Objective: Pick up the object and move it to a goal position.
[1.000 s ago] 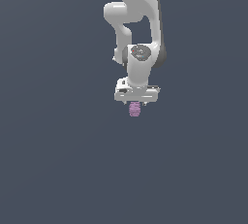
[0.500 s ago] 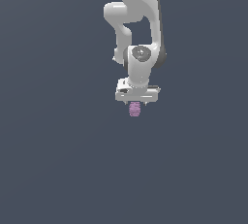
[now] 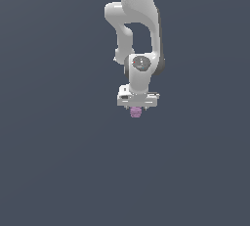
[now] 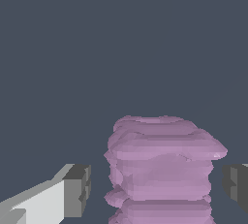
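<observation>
White robot arm [image 3: 139, 34] seen reaching down over plain dark grey-blue surface [image 3: 58, 161]. White two-finger gripper [image 3: 136, 110] pointed downward. Small pink-purple ribbed roundish lump [image 3: 135, 113] located directly under gripper, between dark grey finger pads [image 4: 80, 189]. In wrist view, gap shown between lump [image 4: 162, 169] and each pad (fingers spread, no contact visible). Lump's contact with surface cannot be told.

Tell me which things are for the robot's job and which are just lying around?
For the job:
- the pink-purple ribbed lump, the thing to be moved
- the gripper, its fingers on either side of the lump with gaps showing

Just lying around:
- nothing else shows, only the plain dark grey background
</observation>
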You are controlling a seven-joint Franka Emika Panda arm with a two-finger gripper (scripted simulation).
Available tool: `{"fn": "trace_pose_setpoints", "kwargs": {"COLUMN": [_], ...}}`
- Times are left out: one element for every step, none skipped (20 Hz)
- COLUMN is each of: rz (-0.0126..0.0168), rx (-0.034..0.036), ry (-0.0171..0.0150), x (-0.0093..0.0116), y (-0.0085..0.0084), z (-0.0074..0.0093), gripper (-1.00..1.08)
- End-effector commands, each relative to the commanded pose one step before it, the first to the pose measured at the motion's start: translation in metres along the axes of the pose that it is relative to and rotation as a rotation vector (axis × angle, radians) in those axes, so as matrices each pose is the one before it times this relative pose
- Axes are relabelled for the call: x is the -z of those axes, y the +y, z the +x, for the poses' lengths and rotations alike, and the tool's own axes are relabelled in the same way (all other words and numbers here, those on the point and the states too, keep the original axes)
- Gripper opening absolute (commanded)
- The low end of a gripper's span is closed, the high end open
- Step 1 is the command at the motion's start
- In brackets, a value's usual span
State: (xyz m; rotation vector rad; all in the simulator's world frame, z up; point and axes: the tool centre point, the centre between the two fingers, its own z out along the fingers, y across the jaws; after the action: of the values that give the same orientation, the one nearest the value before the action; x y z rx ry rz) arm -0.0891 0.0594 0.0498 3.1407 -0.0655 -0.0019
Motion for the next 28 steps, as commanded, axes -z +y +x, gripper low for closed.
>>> {"fn": "trace_pose_setpoints", "kwargs": {"rz": [0.00018, 0.00000, 0.00000, 0.00000, 0.00000, 0.00000, 0.00000, 0.00000, 0.00000, 0.00000, 0.00000, 0.00000, 0.00000, 0.00000, 0.00023, 0.00000, 0.00000, 0.00000, 0.00000, 0.00000, 0.00000, 0.00000, 0.00000, 0.00000, 0.00000, 0.00000, 0.00000, 0.00000], "rx": [-0.00050, 0.00000, 0.00000, 0.00000, 0.00000, 0.00000, 0.00000, 0.00000, 0.00000, 0.00000, 0.00000, 0.00000, 0.00000, 0.00000, 0.00054, 0.00000, 0.00000, 0.00000, 0.00000, 0.00000, 0.00000, 0.00000, 0.00000, 0.00000, 0.00000, 0.00000, 0.00000, 0.00000], "ry": [0.00125, 0.00000, 0.00000, 0.00000, 0.00000, 0.00000, 0.00000, 0.00000, 0.00000, 0.00000, 0.00000, 0.00000, 0.00000, 0.00000, 0.00037, 0.00000, 0.00000, 0.00000, 0.00000, 0.00000, 0.00000, 0.00000, 0.00000, 0.00000, 0.00000, 0.00000, 0.00000, 0.00000], "x": [-0.00615, -0.00125, -0.00074, -0.00024, 0.00000, 0.00000, 0.00000, 0.00000, 0.00000, 0.00000, 0.00000, 0.00000, 0.00000, 0.00000, 0.00091, 0.00025, 0.00076, 0.00127, 0.00177, 0.00227, 0.00277, 0.00327, 0.00375, 0.00424, 0.00472, 0.00519, 0.00566, 0.00612], "y": [0.00006, -0.00005, -0.00003, -0.00001, 0.00000, 0.00000, 0.00000, 0.00000, 0.00000, 0.00000, 0.00000, 0.00000, 0.00000, 0.00000, -0.00036, 0.00016, 0.00049, 0.00082, 0.00114, 0.00146, 0.00178, 0.00210, 0.00241, 0.00272, 0.00302, 0.00332, 0.00361, 0.00390], "z": [0.00045, 0.00011, 0.00008, 0.00003, 0.00000, 0.00000, 0.00000, 0.00000, 0.00000, 0.00000, 0.00000, 0.00000, 0.00000, 0.00000, -0.00019, 0.00013, 0.00038, 0.00063, 0.00088, 0.00113, 0.00139, 0.00163, 0.00188, 0.00213, 0.00237, 0.00261, 0.00286, 0.00310], "gripper": [1.00, 1.00, 1.00, 1.00, -1.00, -1.00, -1.00, -1.00, -1.00, -1.00, -1.00, -1.00, -1.00, -1.00, -1.00, -1.00, -1.00, -1.00, -1.00, -1.00, -1.00, -1.00, -1.00, -1.00, -1.00, -1.00, -1.00, -1.00]}}
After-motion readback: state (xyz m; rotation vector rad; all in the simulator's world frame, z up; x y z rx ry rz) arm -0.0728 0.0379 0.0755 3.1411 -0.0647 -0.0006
